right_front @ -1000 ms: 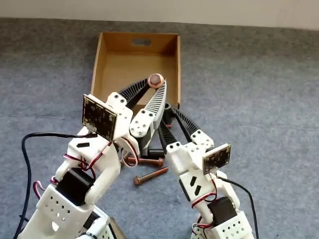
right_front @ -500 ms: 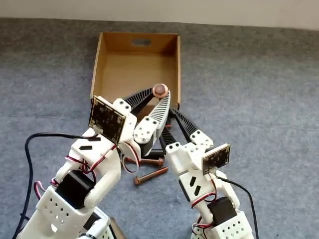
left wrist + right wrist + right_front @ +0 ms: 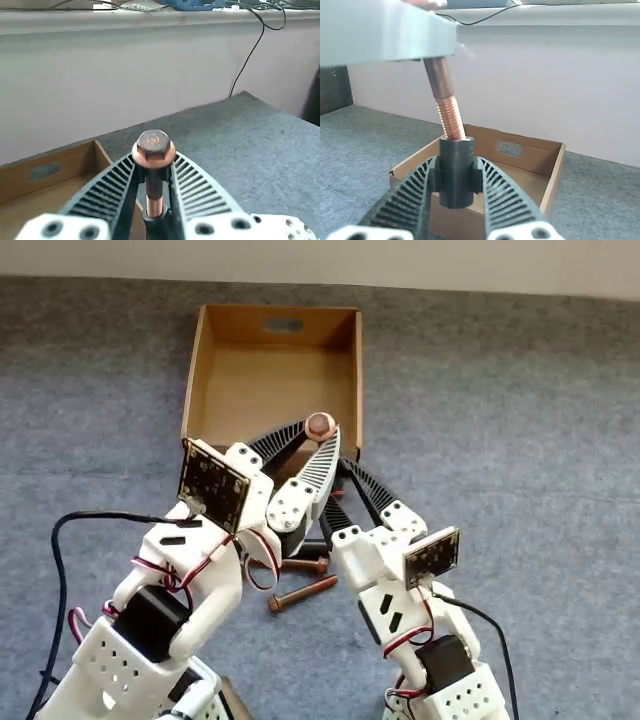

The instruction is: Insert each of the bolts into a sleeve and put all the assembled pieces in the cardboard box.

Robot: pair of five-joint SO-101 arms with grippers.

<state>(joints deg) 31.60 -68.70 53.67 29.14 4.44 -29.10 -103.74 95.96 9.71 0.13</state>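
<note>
My left gripper (image 3: 316, 436) is shut on a copper bolt (image 3: 154, 165), held head up over the near right corner of the cardboard box (image 3: 270, 375). Just below it my right gripper (image 3: 454, 186) is shut on a black sleeve (image 3: 455, 171), held upright. The bolt's threaded tip (image 3: 450, 119) enters the top of the sleeve. In the high view the sleeve is hidden under the left gripper's fingers. Two more copper bolts (image 3: 301, 592) lie on the carpet between the arms, one (image 3: 296, 564) beside a black sleeve (image 3: 312, 548).
Grey carpet (image 3: 520, 420) covers the table all round. The cardboard box (image 3: 530, 160) is open-topped with a handle slot in its far wall. A black cable (image 3: 70, 530) loops at the left arm's side.
The left gripper has come down and towards the right gripper with the bolt, bringing its tip into the sleeve. The right arm has hardly moved.
</note>
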